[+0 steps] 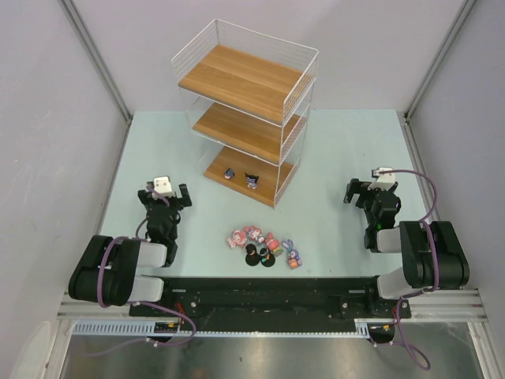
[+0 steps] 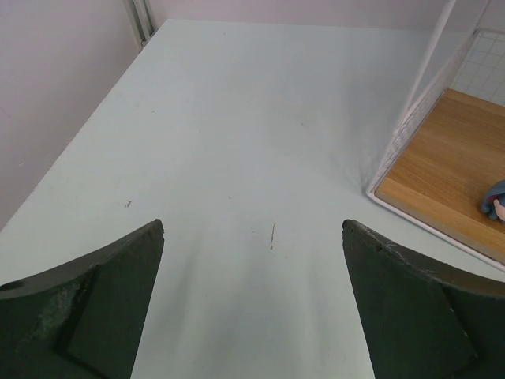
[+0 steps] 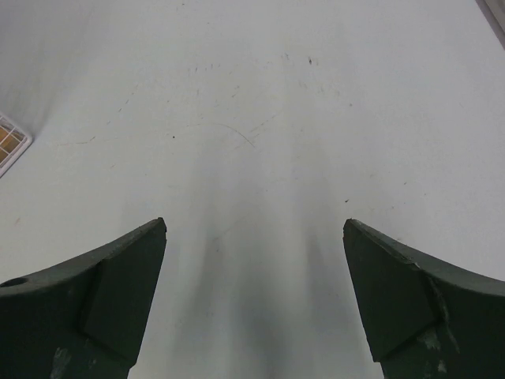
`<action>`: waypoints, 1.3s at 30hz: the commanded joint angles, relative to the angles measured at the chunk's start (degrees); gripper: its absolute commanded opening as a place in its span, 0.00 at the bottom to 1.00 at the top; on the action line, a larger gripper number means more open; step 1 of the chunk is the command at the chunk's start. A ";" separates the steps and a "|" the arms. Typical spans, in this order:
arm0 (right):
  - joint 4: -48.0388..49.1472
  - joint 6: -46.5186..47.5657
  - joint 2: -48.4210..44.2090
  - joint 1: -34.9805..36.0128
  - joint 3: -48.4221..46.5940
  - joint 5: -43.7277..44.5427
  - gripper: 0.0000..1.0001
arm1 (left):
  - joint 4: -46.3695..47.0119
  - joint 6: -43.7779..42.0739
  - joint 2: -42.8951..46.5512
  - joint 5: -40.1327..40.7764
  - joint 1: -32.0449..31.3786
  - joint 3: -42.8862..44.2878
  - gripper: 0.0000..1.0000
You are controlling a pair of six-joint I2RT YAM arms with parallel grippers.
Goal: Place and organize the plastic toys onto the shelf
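Two robot arms rest at the near edge of a pale green bench (image 1: 339, 150), with a cluster of small plastic toys (image 1: 264, 246) lying between them, close to the black mounting rail (image 1: 260, 296). In the cluster are pink-and-white figurines (image 1: 237, 238), two dark-haired figures on round black bases (image 1: 251, 254), and a purple-blue bunny (image 1: 293, 254) at the right end, all packed tightly together.

Beyond them stands the shelf (image 1: 248, 110), a three-tier white wire rack with brown boards, set at an angle to the bench edge. Two toys are on its bottom board: a small one (image 1: 230, 174) towards the left and a dark-haired one (image 1: 252, 181) just beside it. The middle and top boards hold nothing.

The left tool (image 1: 165, 195) sits left of the cluster and well apart from it, its jaws spread wide with only bare bench between them. From its wrist camera, the left tool (image 2: 252, 229) faces open bench; the shelf's near corner and bottom board (image 2: 442, 166) are on the right, with a blue-topped toy (image 2: 495, 201) at the frame's edge.

The right tool (image 1: 371, 193) sits to the right of the shelf, also spread and holding nothing. Its wrist camera shows scuffed bench ahead of the tool (image 3: 254, 225) and a sliver of the shelf (image 3: 9, 146) at far left. Grey walls (image 1: 47, 118) close in the bench on three sides.
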State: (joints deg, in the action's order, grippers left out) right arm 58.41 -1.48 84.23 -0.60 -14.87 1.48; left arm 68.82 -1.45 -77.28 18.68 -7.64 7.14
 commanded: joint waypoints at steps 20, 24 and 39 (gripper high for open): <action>2.49 -0.37 0.06 2.71 -1.04 8.35 1.00 | 3.08 -0.30 1.68 2.40 -0.09 0.77 1.00; -7.55 -0.29 -8.25 4.38 -3.65 13.48 1.00 | -16.53 -1.19 14.83 10.92 -3.78 7.42 1.00; -49.79 -23.55 -33.33 2.19 -13.52 -0.21 1.00 | -64.59 26.85 29.37 3.05 -7.83 21.95 1.00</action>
State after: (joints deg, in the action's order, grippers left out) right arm 21.39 -16.34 53.91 3.84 -26.04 7.88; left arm 19.20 16.80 -49.95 27.22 -14.61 25.56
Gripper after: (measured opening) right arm 0.994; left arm 0.996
